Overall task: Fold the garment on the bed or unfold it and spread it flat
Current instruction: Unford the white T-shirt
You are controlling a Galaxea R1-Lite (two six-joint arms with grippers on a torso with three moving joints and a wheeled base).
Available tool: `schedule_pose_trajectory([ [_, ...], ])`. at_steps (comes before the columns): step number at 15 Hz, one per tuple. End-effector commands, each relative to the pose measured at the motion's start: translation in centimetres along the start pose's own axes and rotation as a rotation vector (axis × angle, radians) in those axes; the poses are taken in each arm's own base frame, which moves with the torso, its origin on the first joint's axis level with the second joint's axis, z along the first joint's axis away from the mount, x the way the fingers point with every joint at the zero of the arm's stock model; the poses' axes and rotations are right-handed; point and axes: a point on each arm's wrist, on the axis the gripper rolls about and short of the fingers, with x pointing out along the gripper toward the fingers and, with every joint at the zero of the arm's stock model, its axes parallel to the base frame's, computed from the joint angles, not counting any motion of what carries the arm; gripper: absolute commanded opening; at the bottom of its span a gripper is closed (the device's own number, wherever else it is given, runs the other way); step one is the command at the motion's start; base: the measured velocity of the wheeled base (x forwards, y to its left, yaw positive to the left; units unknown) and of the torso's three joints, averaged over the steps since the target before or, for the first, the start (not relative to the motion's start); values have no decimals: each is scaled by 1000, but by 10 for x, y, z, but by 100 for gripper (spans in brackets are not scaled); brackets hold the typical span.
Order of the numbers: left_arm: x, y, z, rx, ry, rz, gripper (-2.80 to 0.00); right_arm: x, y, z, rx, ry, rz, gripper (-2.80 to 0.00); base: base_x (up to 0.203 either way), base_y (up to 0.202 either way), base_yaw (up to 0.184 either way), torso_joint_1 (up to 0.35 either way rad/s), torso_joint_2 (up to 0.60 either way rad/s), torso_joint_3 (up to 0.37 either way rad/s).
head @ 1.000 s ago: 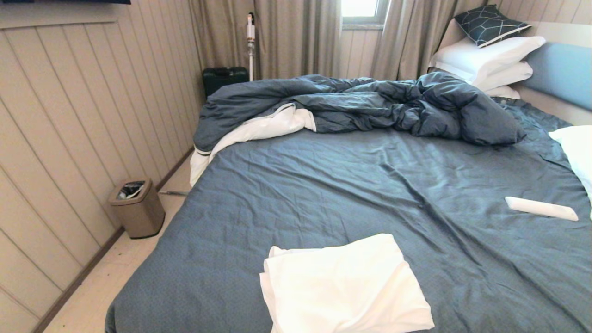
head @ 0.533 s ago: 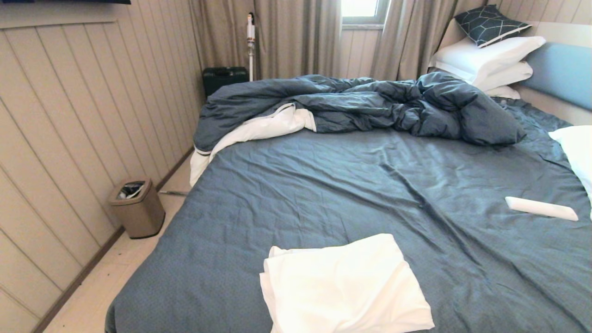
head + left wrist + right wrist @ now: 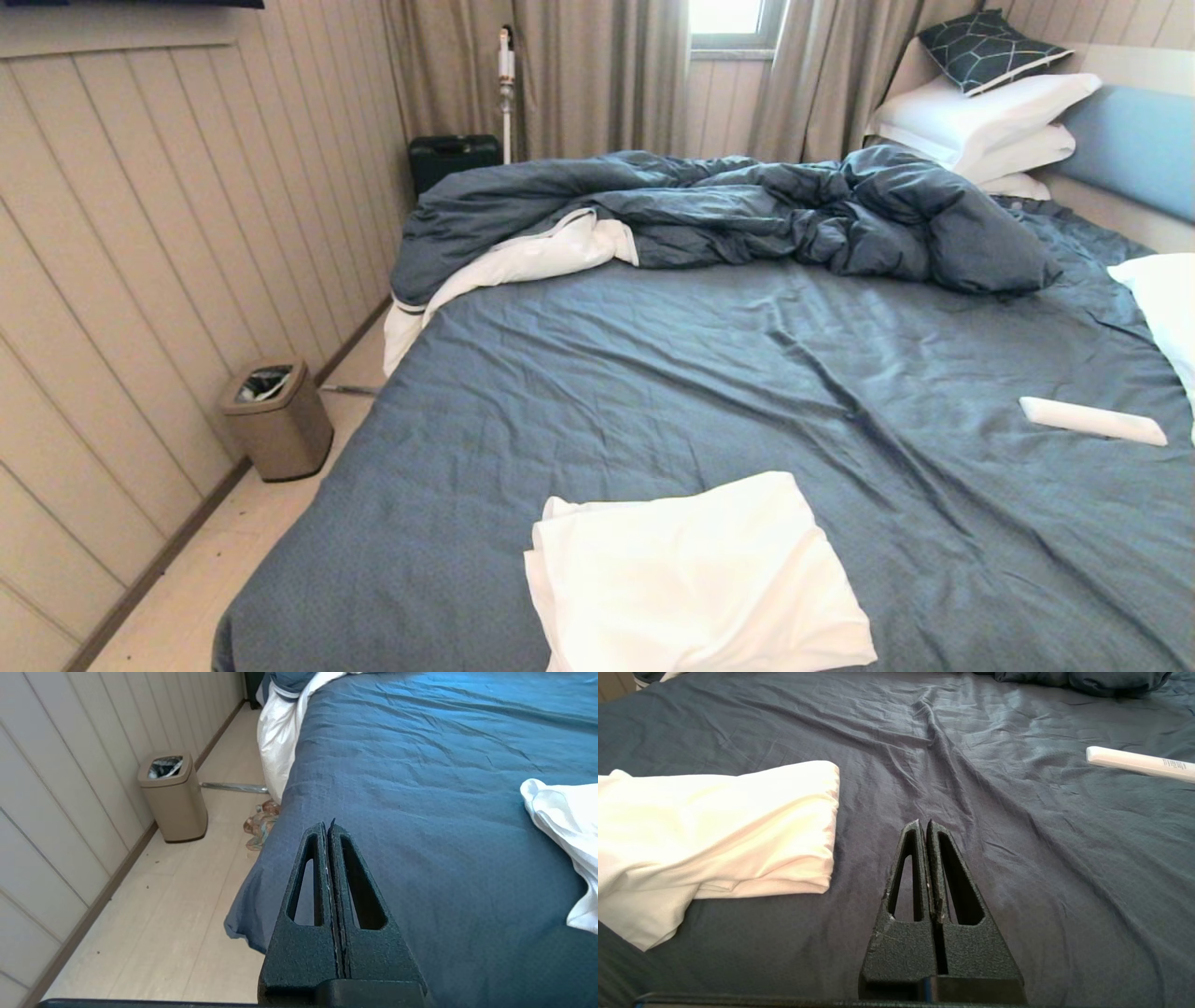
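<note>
**Folded white garment on bed, both hands pressed together**

Far left in the head view: panelled wall [image 3: 140, 280], with a tan waste bin [image 3: 277, 420] on the pale floor [image 3: 215, 579] at its foot. Further back, a dark case [image 3: 455, 157] and a white stick vacuum [image 3: 506, 84] standing against beige curtains [image 3: 597, 75].

Centre: wide bed [image 3: 653, 373] under a wrinkled blue-grey sheet. Along its far side, a rumpled matching duvet [image 3: 747, 210] with a white underside turned out at its left end. Near the front edge, the white garment [image 3: 691, 579], loosely folded into a rough rectangle, lying flat on the sheet and touched by neither hand.

Right: a slim white remote-like bar [image 3: 1092, 420] on the sheet, well apart from the garment. Beyond it, 3 stacked white pillows [image 3: 990, 117] topped by 1 dark patterned cushion [image 3: 990, 47], beside a light blue headboard [image 3: 1134, 149]. Another white pillow [image 3: 1167, 299] at the right edge.

Left hand [image 3: 329, 826]: fingers closed flat against each other, empty, poised over the bed's left corner, with the garment off to one side. Right hand [image 3: 923, 823]: fingers likewise pressed together, empty, over bare sheet just beside the garment's folded edge, the white bar further off.
</note>
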Motion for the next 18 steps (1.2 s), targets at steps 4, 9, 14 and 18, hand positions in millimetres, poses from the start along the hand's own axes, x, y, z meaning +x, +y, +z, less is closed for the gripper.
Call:
schedule_pose_trajectory([
  [4, 0, 0, 0, 2, 0, 0, -280, 0, 0, 0, -1, -1, -1, -280, 0, 0, 0, 0, 0, 0],
  [9, 0, 0, 0, 0, 1, 0, -280, 0, 0, 1, -10, -5, 1, -280, 0, 0, 0, 0, 0, 0],
  [14, 0, 0, 0, 6, -2, 0, -280, 0, 0, 1, -22, -2, 11, -280, 0, 0, 0, 0, 0, 0],
  [18, 0, 0, 1, 5, -4, 0, -280, -1, 0, 2, -91, 125, 21, -280, 0, 0, 0, 0, 0, 0],
])
